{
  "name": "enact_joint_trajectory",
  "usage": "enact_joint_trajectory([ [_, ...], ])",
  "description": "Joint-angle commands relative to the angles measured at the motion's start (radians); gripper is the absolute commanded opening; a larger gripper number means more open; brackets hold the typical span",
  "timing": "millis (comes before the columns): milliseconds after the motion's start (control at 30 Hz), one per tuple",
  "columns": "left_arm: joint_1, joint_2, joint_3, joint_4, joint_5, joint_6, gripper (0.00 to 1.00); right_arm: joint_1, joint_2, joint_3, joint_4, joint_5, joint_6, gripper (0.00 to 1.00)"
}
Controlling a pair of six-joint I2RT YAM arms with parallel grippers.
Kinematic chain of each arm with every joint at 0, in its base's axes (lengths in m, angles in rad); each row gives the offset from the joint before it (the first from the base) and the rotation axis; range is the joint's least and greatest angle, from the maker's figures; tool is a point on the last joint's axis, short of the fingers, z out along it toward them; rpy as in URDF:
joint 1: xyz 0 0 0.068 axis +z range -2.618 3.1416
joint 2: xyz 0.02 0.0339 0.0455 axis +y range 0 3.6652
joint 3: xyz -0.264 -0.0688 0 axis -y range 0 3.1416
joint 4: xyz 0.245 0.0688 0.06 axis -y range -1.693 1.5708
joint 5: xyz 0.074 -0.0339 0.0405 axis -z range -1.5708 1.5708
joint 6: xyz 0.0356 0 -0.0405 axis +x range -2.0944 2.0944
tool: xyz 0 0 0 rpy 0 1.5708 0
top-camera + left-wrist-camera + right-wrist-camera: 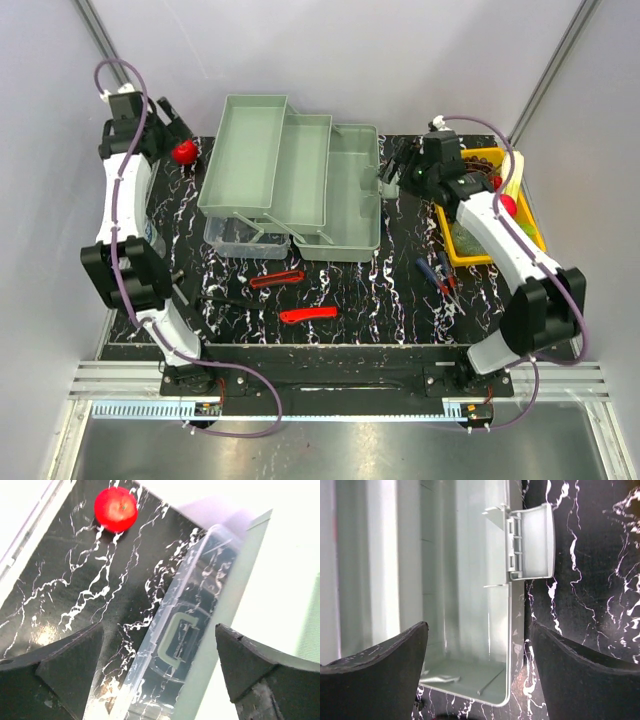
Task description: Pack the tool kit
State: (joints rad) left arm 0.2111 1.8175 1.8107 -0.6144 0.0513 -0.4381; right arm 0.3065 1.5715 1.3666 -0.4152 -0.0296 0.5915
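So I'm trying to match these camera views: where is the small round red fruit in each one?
Top external: the small round red fruit lies at the far left of the black marbled table.
Left wrist: the fruit is top left.
Right wrist: not in it.
Shared landmark: the pale grey-green plastic toolbox.

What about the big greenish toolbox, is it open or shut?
Open. The toolbox has its trays spread out in steps, a clear plastic box stands on the table partly under them, and its latch hangs unfastened.

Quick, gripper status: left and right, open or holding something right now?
Left gripper: open, holding nothing.
Right gripper: open, holding nothing.
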Motion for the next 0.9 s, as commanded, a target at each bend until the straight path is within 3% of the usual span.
enact_joint_trajectory([
  [0, 0.004, -0.112, 0.114, -0.051, 0.028, 0.004, 0.99, -0.003, -0.146, -0.021, -0.075, 0.012, -0.128, 0.89],
  [167, 0.004, -0.194, 0.156, -0.054, 0.108, -0.011, 0.99, -0.003, -0.293, -0.179, -0.184, 0.152, -0.162, 0.89],
  [367, 0.004, -0.300, 0.102, 0.037, 0.344, -0.053, 0.99, -0.004, -0.366, -0.412, -0.183, 0.177, -0.174, 0.90],
  [467, 0.002, -0.330, 0.082, 0.074, 0.464, -0.077, 0.99, -0.003, -0.344, -0.457, -0.172, 0.133, -0.177, 0.87],
  [567, -0.004, -0.351, 0.078, 0.090, 0.531, -0.085, 0.99, -0.003, -0.329, -0.488, -0.133, -0.086, -0.251, 0.79],
  [667, -0.016, -0.365, 0.073, 0.099, 0.568, -0.100, 0.99, 0.002, -0.361, -0.530, -0.096, -0.231, -0.268, 0.79],
  [867, -0.029, -0.394, 0.058, 0.100, 0.602, -0.102, 0.99, 0.080, -0.499, -0.607, 0.004, -0.262, -0.271, 0.80],
])
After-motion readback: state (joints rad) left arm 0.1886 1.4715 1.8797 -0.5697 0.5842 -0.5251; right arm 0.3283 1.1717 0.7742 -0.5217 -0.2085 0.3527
